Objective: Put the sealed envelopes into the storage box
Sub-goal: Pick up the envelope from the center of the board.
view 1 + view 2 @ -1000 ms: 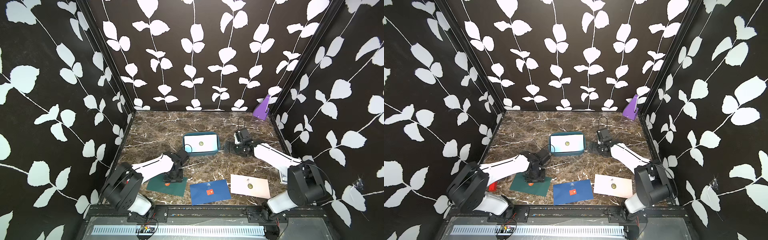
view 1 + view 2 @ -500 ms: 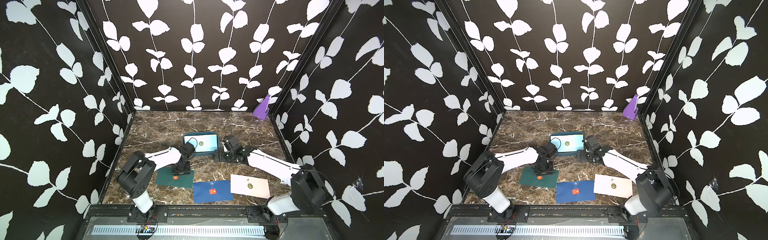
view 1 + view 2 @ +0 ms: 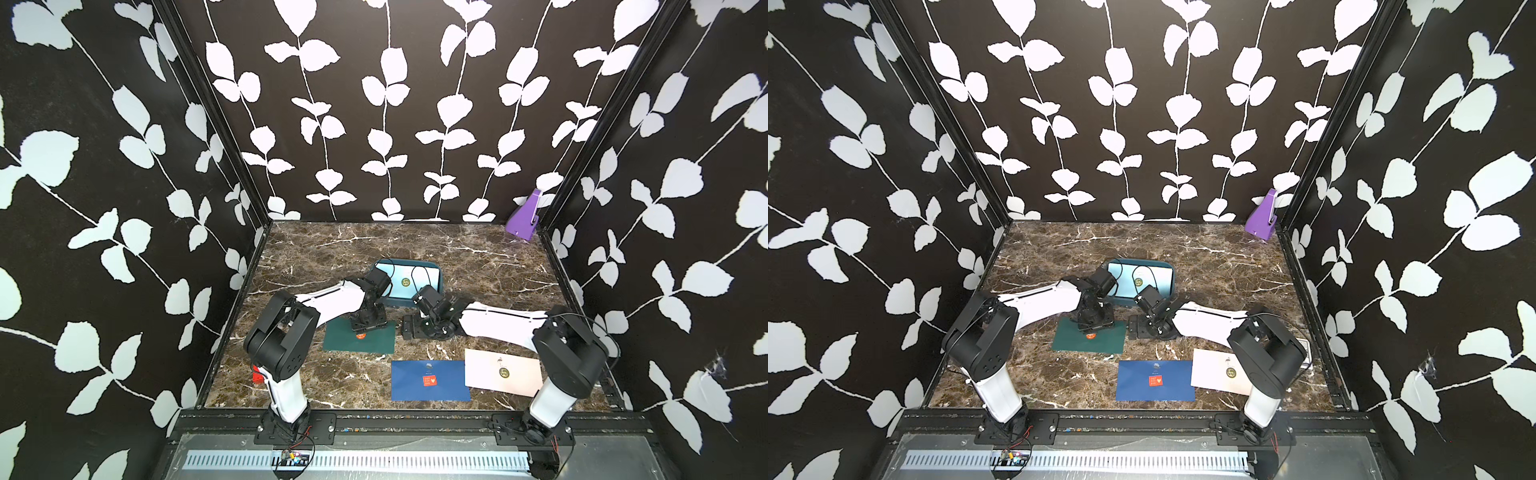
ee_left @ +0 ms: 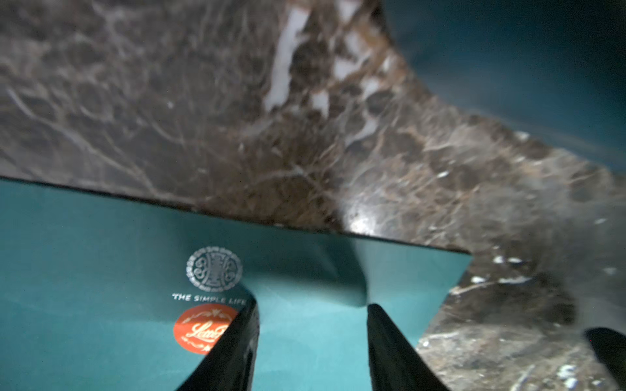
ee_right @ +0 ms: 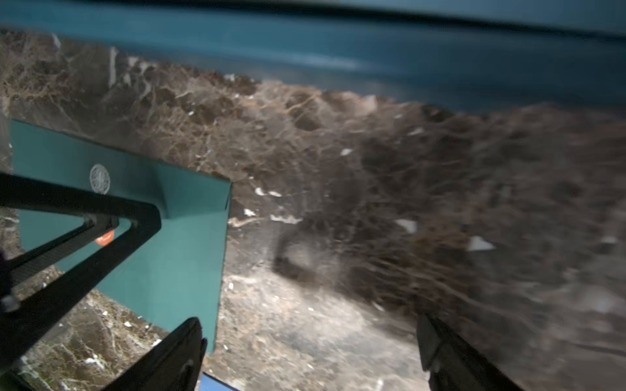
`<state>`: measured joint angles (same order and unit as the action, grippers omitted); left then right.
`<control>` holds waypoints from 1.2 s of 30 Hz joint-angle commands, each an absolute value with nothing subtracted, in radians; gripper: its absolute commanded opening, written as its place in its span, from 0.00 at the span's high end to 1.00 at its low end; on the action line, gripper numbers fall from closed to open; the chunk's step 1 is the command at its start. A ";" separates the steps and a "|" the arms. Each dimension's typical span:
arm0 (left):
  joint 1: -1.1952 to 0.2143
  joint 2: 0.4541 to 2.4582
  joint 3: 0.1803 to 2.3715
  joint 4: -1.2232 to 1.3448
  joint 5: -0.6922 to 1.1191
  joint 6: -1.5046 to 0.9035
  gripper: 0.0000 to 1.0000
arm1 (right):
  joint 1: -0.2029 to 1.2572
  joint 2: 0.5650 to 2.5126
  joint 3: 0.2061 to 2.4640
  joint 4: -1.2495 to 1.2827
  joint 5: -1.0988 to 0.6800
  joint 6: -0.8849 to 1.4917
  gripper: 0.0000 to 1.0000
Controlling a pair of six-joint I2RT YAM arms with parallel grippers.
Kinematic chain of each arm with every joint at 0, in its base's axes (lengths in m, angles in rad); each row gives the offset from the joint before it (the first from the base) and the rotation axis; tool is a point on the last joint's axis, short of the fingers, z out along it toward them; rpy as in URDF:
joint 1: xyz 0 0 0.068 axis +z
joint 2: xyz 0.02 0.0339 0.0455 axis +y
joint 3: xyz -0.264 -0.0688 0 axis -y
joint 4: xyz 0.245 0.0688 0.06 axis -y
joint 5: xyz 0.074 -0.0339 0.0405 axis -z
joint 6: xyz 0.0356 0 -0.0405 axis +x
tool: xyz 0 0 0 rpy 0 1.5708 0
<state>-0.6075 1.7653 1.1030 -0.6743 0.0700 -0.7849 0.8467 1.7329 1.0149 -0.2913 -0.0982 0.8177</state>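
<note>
The dark green envelope [image 3: 340, 341] [image 3: 1069, 343] lies flat on the marble in front of the teal storage box [image 3: 438, 286] [image 3: 1172, 284]. My left gripper [image 3: 360, 330] [image 4: 313, 325] stands on it, open, both fingertips pressing the paper beside its orange sticker. My right gripper [image 3: 409, 328] [image 5: 310, 338] hangs open low over bare marble just right of that envelope [image 5: 183, 254]. A pale envelope [image 3: 415, 276] lies inside the box. A navy envelope [image 3: 430, 380] and a pale pink envelope [image 3: 503, 372] lie near the front edge.
A purple angular object [image 3: 524, 218] stands in the back right corner. A small red block [image 3: 257, 377] lies behind the left arm's base at the front left. Black patterned walls close in three sides of the table.
The left gripper has slid the dark green envelope to the right and back, toward the box. The right gripper has come from the box's right side down to the envelope's right edge.
</note>
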 commanded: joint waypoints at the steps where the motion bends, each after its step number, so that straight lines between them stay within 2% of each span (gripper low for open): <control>1: -0.581 1.689 1.123 -0.708 0.062 -0.741 0.44 | 0.867 1.764 1.083 -0.246 -0.106 0.866 0.01; 8: -0.511 1.553 1.062 -0.795 -0.003 -0.591 0.41 | 0.909 1.804 1.109 -0.229 -0.069 0.953 0.01; 13: -0.467 1.528 1.011 -0.813 -0.067 -0.453 0.39 | 0.926 1.815 1.137 -0.249 -0.040 0.980 0.01; 28: -0.428 1.591 0.848 -0.623 0.061 -0.455 0.38 | 0.976 1.904 1.212 -0.277 -0.041 1.033 0.01; 36: -0.428 1.608 0.756 -0.516 0.199 -0.509 0.38 | 1.008 1.944 1.218 -0.236 -0.038 1.097 0.01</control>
<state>-0.4248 1.5566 0.8272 -0.5922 0.0731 -0.4805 0.9817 1.8977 1.2079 -0.2810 -0.0025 1.0492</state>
